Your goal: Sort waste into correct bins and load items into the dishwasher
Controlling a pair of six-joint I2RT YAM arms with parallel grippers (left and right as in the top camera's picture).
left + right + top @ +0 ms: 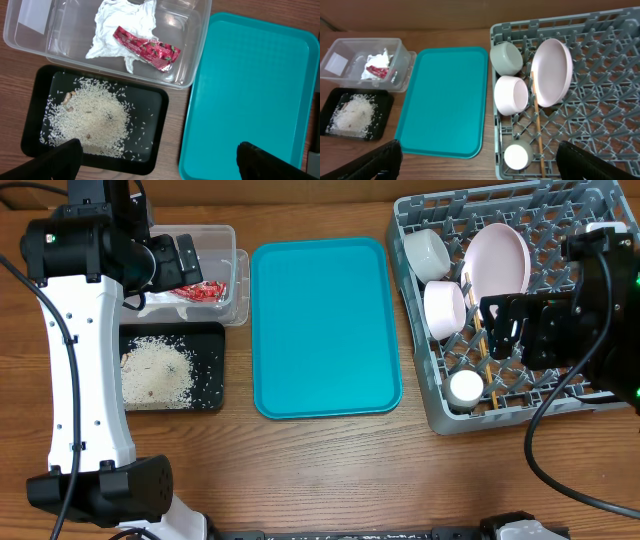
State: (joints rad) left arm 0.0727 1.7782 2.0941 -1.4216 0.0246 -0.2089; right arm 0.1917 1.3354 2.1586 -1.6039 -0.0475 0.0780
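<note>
The clear tub (195,30) holds the crumpled white napkin (120,22) and the red wrapper (147,49). Beside it, whitish rice scraps (95,115) lie in the black tray (155,150). The grey dish rack (496,150) carries a pink-white plate (551,70), a grey-blue bowl (506,57), a pale bowl (511,95), a white cup (517,156) and wooden chopsticks (536,115). My left gripper (160,162) hangs open and empty high over the black tray and the teal tray's edge. Above the rack's front, my right gripper (482,162) is open and empty.
A bare teal serving tray (325,328) lies between the bins and the rack (470,195). The left arm (85,350) stretches along the table's left side, and the right arm (595,310) covers the rack's right part.
</note>
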